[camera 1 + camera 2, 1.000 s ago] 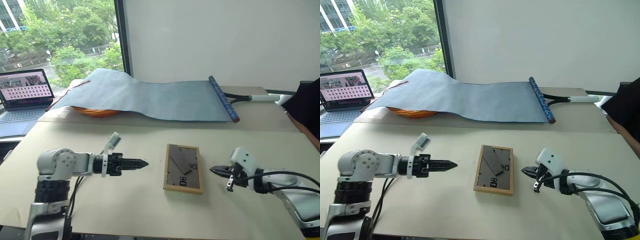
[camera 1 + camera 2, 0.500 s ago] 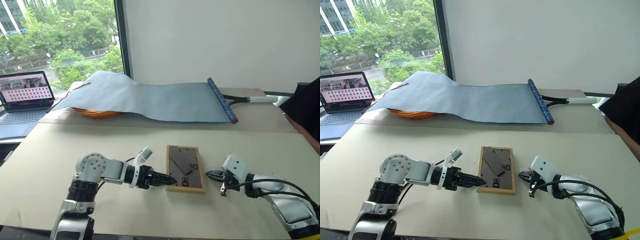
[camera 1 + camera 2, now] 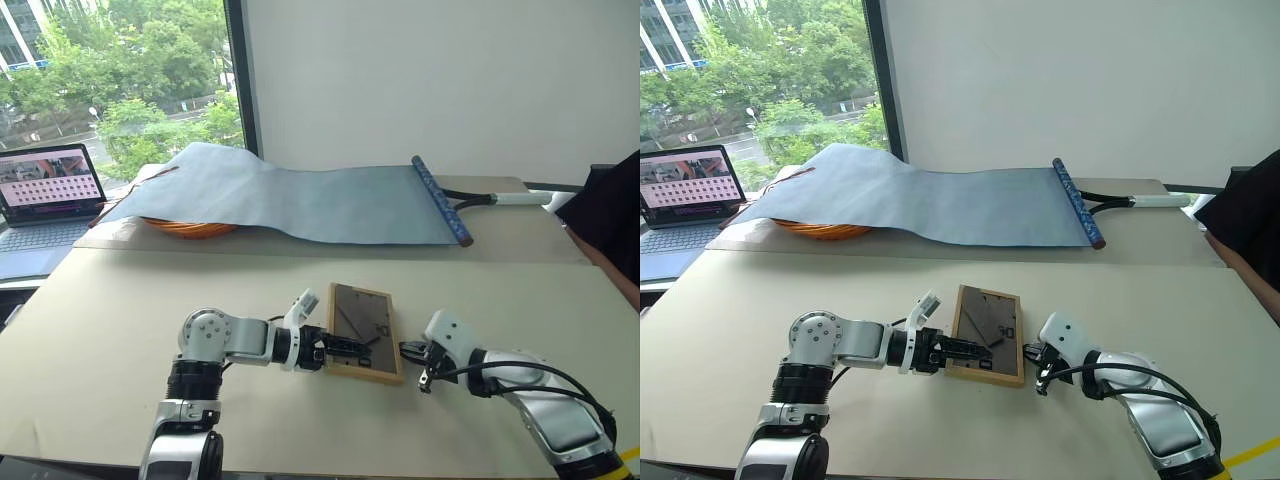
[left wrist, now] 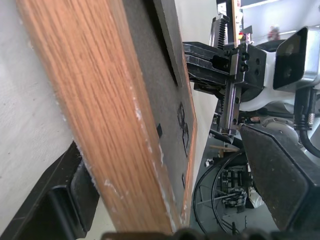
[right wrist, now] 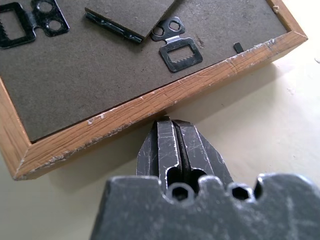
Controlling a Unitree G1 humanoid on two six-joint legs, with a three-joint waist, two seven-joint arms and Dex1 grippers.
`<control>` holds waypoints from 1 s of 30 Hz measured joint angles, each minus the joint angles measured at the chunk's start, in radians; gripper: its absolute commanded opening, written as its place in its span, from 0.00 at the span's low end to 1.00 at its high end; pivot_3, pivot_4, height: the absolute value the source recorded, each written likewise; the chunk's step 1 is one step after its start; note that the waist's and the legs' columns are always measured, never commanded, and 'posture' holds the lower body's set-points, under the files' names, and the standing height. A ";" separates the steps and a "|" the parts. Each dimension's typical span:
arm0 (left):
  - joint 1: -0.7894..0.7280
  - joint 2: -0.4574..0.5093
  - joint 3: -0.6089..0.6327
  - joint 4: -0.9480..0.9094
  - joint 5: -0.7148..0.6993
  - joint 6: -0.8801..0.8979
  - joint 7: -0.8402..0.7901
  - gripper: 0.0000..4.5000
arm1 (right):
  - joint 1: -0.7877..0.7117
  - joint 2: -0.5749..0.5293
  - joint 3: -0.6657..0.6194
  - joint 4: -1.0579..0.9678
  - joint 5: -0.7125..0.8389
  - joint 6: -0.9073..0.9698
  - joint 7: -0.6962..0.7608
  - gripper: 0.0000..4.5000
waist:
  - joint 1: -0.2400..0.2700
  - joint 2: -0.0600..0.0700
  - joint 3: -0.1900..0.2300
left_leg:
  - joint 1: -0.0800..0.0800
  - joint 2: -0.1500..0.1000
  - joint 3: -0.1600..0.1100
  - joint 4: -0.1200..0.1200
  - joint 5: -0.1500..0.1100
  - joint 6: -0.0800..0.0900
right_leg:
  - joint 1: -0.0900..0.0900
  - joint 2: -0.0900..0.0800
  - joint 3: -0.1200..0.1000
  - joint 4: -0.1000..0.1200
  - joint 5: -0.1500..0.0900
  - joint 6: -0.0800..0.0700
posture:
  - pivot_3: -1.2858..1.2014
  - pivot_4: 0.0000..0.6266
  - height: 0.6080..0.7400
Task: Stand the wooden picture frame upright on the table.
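The wooden picture frame (image 3: 362, 312) lies back up on the table (image 3: 150, 290), its dark panel and fold-out stand (image 5: 130, 15) showing. My left gripper (image 3: 352, 346) is open at the frame's near left edge. One finger (image 4: 55, 200) sits under the wood edge (image 4: 115, 125), which rests slightly raised on it. The other finger (image 4: 280, 175) stands over the back panel with a gap. My right gripper (image 3: 405, 350) is shut, and its tips (image 5: 167, 122) touch the frame's right edge near the middle.
At the back a blue-grey cloth sheet (image 3: 300, 195) drapes over an orange basket (image 3: 190, 225) and ends in a roll (image 3: 440, 200). A laptop (image 3: 45, 190) stands far left. A white handle (image 3: 515, 197) and a person's dark sleeve (image 3: 615, 215) are at the right.
My left gripper swung right from open table to the frame's left edge, with its fingers now around it. My right gripper slid left up against the right edge. The frame's left side has lifted slightly.
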 measured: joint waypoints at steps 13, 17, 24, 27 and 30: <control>-0.046 0.115 0.032 0.028 -0.122 0.000 -0.055 0.26 | -0.020 -0.041 -0.180 -0.023 0.133 0.142 0.014 0.00 | 0.007 -0.001 0.001 | -0.013 -0.001 0.000 0.001 0.000 0.000 | -0.011 0.000 0.000 0.000 0.003 -0.004 | 0.52 0.24 0.65; -0.053 0.203 0.029 0.027 -0.133 0.000 -0.117 0.26 | -0.113 -0.046 -0.394 -0.024 0.348 0.318 0.007 0.00 | 0.003 0.001 0.003 | -0.015 -0.001 0.000 0.000 0.000 0.000 | -0.015 0.000 0.000 0.001 0.004 -0.006 | 0.52 0.24 0.65; -0.086 0.207 -0.005 0.027 -0.083 0.000 -0.181 0.26 | -0.300 0.031 -0.399 -0.083 0.653 0.578 -0.042 0.40 | 0.006 -0.001 0.004 | -0.017 -0.001 -0.001 0.000 0.000 0.000 | -0.017 0.000 0.000 0.001 0.004 -0.006 | 0.52 0.24 0.65; -0.097 0.199 -0.026 0.024 -0.079 0.000 -0.205 0.26 | -0.330 0.073 -0.304 -0.081 0.665 0.603 -0.061 0.62 | 0.006 -0.001 0.004 | -0.021 -0.001 -0.001 0.000 0.000 0.000 | -0.020 0.000 0.000 0.001 0.004 -0.006 | 0.52 0.24 0.65; -0.101 0.197 -0.057 0.019 -0.068 0.000 -0.229 0.26 | -0.373 0.106 -0.216 -0.043 0.645 0.600 -0.071 0.85 | 0.007 -0.001 0.004 | -0.022 -0.001 -0.001 0.000 0.000 0.000 | -0.021 0.000 -0.001 0.001 0.004 -0.006 | 0.52 0.24 0.65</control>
